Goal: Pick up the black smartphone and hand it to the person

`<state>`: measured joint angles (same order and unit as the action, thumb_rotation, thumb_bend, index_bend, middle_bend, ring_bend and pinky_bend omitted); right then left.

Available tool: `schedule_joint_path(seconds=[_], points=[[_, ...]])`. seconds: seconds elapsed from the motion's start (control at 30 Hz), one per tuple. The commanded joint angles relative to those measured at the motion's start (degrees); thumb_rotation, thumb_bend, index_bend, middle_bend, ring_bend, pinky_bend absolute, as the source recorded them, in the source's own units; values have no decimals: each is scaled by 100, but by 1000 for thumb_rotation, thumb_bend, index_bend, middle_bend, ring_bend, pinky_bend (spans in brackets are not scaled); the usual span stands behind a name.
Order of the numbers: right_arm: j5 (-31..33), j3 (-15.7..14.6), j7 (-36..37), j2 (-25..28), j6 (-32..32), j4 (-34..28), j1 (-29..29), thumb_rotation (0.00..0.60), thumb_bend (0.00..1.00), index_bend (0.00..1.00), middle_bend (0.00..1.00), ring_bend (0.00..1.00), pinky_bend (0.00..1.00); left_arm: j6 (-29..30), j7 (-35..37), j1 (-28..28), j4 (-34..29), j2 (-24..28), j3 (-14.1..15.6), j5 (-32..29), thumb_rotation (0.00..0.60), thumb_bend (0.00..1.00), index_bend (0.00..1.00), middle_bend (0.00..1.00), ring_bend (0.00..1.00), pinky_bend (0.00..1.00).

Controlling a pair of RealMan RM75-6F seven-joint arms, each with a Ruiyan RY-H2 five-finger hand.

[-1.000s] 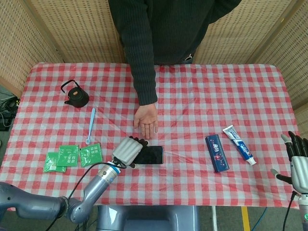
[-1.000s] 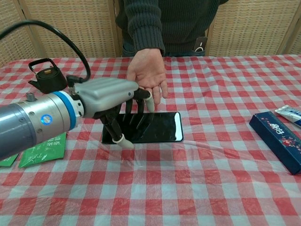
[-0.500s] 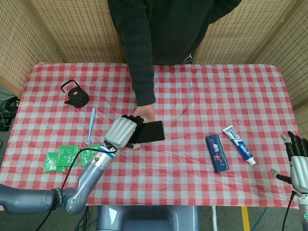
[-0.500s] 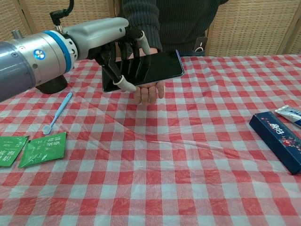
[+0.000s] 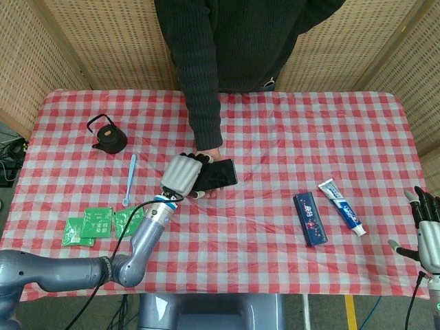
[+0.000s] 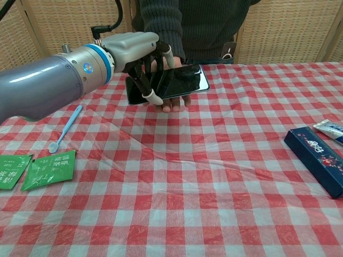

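Left hand (image 6: 140,53) fingers (image 6: 155,99) clamped on flat black smartphone (image 6: 179,81) | phone lay over the person's open palm (image 6: 172,101), above mid-tabletop | right hand (image 5: 427,234) fingers apart, near right edge

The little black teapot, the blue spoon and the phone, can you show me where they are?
black teapot (image 5: 110,139), head view, on its round body.
blue spoon (image 6: 67,128), chest view, middle of its handle.
black smartphone (image 6: 185,80), chest view, on the bare screen right of the left hand (image 6: 140,53).

Black smartphone (image 6: 179,81), red-white checked tablecloth (image 6: 214,176)
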<state>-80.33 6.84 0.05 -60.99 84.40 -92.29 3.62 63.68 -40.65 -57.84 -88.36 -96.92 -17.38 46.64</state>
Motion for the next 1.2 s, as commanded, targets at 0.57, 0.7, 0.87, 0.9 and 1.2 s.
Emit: schedule_joint_path(seconds=[0.57, 0.7, 0.87, 0.9, 1.2], points=[[-12, -6, 50, 41, 20, -33, -18, 600, 0, 69, 0, 0, 0, 218, 447, 77, -280, 75, -92, 447, 600, 0, 0, 0, 0, 0], [-33, -14, 44, 45, 37, -49, -24, 600, 0, 69, 0, 0, 0, 421, 576, 209, -678, 363, -140, 725, 600, 0, 0, 0, 0, 0], [-71, -31, 39, 48, 56, -72, -32, 600, 0, 71, 0, 0, 0, 835, 592, 567, -1496, 1057, -60, 1194, 600, 0, 0, 0, 0, 0], [-77, -34, 43, 50, 59, -76, -34, 600, 0, 71, 0, 0, 0, 904, 582, 660, -1657, 1211, -3, 1272, 600, 0, 0, 0, 0, 0], [-191, -85, 113, 87, 92, -143, -55, 600, 0, 71, 0, 0, 0, 2322, 1394, 2485, -2426, 2842, 1280, 2562, 600, 0, 0, 0, 0, 0]])
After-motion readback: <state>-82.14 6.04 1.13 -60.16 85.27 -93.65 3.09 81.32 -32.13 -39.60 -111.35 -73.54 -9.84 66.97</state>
